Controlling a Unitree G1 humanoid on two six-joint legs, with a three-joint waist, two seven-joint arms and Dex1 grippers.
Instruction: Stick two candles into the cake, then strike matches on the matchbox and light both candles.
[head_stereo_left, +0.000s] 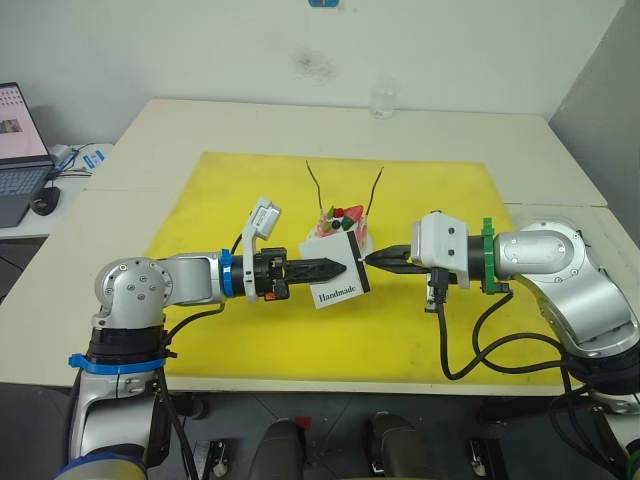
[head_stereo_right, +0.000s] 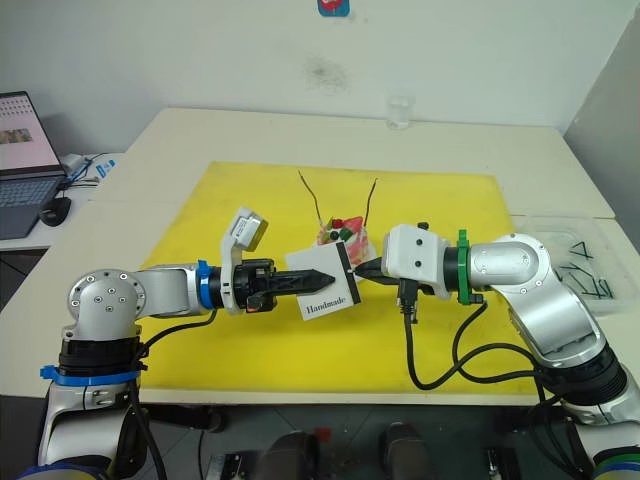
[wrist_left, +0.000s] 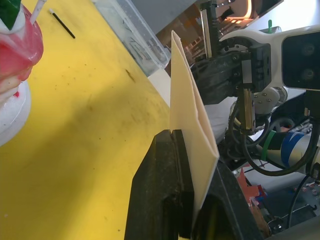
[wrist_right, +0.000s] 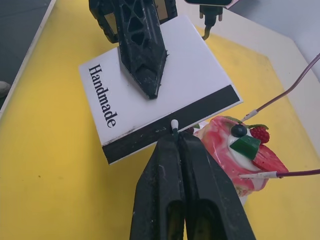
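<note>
two long thin reddish-brown candles (head_stereo_left: 314, 186) stand in the small pink cake (head_stereo_left: 340, 229); left gripper (head_stereo_left: 340, 268) clamps the flat white matchbox (head_stereo_left: 335, 272), right gripper (wrist_right: 175, 131) pinches a short white-tipped match (wrist_right: 174, 124) on its black strip.

a pale table (head_stereo_left: 250, 125) carries a yellow mat (head_stereo_left: 250, 330) that covers most of its middle. on the mat, about centre, sits the cake (head_stereo_right: 341, 236) on its small white plate, with two candles (head_stereo_right: 309, 197) rising from it. further along the mat lies a short dark match (wrist_left: 62, 24) with a pale tip. at the far edge of the table, beyond the mat, stands a clear glass (head_stereo_right: 399, 111). to the right, just off the mat, rests a clear tray (head_stereo_right: 580, 255) holding what look like dark thin bits, hard to make out. a second table to the left bears a laptop (head_stereo_left: 20, 150) and a mouse (head_stereo_left: 45, 201).
</note>
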